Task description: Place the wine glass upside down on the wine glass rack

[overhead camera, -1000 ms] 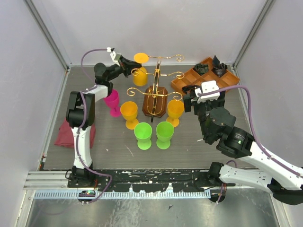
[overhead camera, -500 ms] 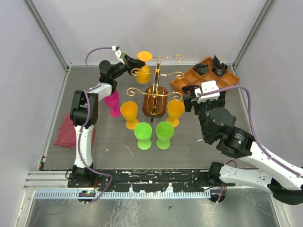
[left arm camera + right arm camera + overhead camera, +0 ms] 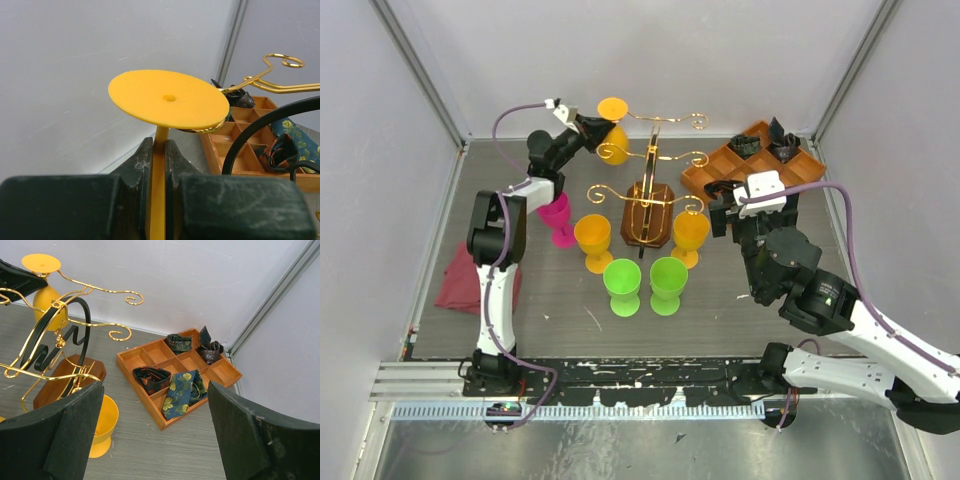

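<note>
Orange wine glass (image 3: 168,98) inverted, stem clenched in left tool (image 3: 159,148) beside wine glass rack (image 3: 647,208); right tool (image 3: 155,436) released.

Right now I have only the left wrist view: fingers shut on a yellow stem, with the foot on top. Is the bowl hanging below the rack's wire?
Observer: Yes. The right wrist view shows the yellow glass upside down at the rack, bowl below the top wire and foot above it.
Operator: Is any other glass hung up?
Observer: No. From above, the five other glasses stand upright around the rack's wooden base.
Operator: And the other arm?
Observer: The right gripper is open and empty, near the tray.
</note>
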Robot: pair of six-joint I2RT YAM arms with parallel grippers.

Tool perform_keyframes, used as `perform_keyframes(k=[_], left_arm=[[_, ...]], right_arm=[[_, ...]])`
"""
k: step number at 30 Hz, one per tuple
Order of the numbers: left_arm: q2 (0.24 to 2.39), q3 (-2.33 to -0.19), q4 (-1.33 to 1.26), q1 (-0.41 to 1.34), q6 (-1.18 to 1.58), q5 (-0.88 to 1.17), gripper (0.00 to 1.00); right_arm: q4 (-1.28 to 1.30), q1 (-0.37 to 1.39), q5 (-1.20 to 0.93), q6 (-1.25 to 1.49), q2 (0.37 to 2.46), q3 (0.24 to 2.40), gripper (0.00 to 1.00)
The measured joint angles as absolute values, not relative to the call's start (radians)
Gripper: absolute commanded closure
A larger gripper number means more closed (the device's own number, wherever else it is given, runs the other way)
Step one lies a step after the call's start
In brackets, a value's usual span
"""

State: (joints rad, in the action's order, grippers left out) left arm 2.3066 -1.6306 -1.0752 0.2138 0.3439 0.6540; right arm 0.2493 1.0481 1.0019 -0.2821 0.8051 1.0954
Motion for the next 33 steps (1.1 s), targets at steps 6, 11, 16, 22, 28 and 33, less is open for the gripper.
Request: perform_keyframes(k=[6, 11, 16, 22, 28, 33], left_arm=[[2.265, -1.552, -1.129, 0.202, 0.338, 0.637, 1.00], [2.232, -1.494, -1.162, 0.197, 0.325, 0.638, 1.00], [2.224, -1.479, -1.185, 0.196, 0.325, 0.650, 1.00], [2.224, -1.479, -1.192, 0.204, 0.324, 0.674, 1.00], [2.222, -1.479, -1.204, 0.224, 0.319, 0.684, 1.00], [2.223, -1.474, -1.213, 0.237, 0.315, 0.681, 0.89]], right_arm=[[0.252, 1.048, 1.002, -0.282, 0.803, 1.095, 0.10], [0.260, 1.048, 1.005, -0.282, 0.803, 1.095, 0.10], [0.263, 1.048, 1.006, -0.281, 0.802, 1.095, 0.10], [0.263, 1.048, 1.011, -0.282, 0.802, 1.095, 0.10], [0.263, 1.048, 1.015, -0.282, 0.802, 1.095, 0.10], [0.263, 1.048, 1.019, -0.282, 0.795, 1.095, 0.10]])
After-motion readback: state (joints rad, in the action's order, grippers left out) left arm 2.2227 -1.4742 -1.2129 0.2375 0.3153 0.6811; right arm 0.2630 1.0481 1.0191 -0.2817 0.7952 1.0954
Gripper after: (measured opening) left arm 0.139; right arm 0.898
